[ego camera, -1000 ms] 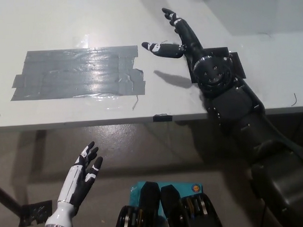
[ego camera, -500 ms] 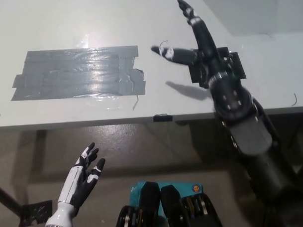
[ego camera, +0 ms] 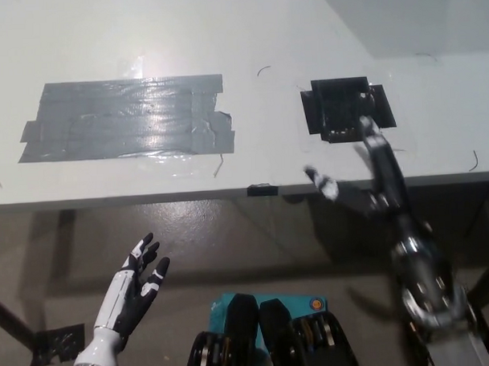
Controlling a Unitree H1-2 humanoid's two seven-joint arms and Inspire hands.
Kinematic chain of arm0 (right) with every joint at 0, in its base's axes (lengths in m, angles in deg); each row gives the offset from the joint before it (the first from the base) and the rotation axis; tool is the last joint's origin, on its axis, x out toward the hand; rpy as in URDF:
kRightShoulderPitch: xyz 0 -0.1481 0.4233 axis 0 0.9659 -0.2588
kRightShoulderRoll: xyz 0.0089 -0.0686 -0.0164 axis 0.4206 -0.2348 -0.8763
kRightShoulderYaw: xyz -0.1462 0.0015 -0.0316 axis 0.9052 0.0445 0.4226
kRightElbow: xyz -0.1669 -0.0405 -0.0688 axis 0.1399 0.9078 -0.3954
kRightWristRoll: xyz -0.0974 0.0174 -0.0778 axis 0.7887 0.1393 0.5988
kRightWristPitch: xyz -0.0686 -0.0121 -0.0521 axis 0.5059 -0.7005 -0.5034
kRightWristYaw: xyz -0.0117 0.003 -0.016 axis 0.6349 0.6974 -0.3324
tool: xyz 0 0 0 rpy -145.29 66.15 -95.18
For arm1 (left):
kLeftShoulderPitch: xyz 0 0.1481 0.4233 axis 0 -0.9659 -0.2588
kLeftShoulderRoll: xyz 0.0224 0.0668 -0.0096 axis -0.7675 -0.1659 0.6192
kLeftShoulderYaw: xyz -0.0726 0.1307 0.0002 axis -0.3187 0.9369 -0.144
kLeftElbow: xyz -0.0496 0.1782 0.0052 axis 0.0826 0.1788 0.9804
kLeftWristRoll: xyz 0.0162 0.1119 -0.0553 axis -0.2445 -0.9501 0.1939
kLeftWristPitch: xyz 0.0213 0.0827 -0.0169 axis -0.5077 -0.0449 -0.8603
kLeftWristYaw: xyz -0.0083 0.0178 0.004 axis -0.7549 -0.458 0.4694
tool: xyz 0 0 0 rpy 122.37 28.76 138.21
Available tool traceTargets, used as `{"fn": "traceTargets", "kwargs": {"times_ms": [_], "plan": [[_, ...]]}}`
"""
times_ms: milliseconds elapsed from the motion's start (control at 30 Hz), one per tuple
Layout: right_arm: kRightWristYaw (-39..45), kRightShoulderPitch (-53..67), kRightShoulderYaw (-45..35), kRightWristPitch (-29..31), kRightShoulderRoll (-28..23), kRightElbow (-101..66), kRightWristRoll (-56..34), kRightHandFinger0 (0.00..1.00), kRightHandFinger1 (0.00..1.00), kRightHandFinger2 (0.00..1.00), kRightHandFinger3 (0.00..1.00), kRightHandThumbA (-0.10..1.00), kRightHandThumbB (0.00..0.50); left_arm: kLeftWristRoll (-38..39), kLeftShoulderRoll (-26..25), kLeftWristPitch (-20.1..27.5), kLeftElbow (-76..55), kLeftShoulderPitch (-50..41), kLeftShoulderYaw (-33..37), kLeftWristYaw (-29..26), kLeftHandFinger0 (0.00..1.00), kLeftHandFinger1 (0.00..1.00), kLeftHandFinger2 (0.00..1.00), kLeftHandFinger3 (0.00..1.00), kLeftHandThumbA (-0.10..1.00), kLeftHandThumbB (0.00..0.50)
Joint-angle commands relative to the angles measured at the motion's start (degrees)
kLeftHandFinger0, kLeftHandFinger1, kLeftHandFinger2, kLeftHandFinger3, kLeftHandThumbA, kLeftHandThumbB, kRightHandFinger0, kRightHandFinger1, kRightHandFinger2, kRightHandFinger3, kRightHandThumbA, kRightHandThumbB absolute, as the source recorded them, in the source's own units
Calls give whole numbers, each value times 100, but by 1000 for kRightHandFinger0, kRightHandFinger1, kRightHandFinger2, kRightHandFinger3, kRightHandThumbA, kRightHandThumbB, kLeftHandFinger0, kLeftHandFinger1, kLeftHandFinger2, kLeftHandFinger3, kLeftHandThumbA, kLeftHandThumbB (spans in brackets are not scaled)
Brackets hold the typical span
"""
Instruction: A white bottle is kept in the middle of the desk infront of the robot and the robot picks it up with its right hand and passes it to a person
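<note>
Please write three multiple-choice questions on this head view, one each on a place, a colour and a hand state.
1. Where is the black right robot hand?
A. over the grey tape patch
B. at the desk's near edge, near the black square patch
C. below the desk at lower left

2. What colour is the large taped rectangle?
A. grey
B. red
C. yellow

3. The white left robot hand is:
A. holding a bottle
B. fisted
C. open, empty

Answers: B, it sits just below the black square patch; A, silvery grey strips; C, fingers spread, nothing held.

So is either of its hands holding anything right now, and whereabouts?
Nothing is held. The black right hand is open at the desk edge; the white left hand rests open below.
</note>
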Motion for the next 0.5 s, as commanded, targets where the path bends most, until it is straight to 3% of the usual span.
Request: {"fn": "traceTargets", "kwargs": {"times_ms": [0,200,333,467], "plan": [[214,929,-43,724,-315,-1985,-35,1000,1000,1000,1000,811,372,60,-46,250,-119,78,-37,17,836,1000,1000,1000,812,8],[210,1110,-103,849,-428,-1208,-81,1000,1000,1000,1000,762,317,61,-59,228,-139,65,-45,26,844,1000,1000,1000,812,1],[218,1059,-164,1063,-466,-109,-204,1000,1000,1000,1000,793,332,85,-30,257,-111,22,-38,32,853,1000,1000,1000,802,7],[288,905,-143,1251,-500,659,-220,1000,1000,1000,1000,812,307,50,-31,264,-106,22,-43,-1,846,1000,1000,1000,825,25]]}}
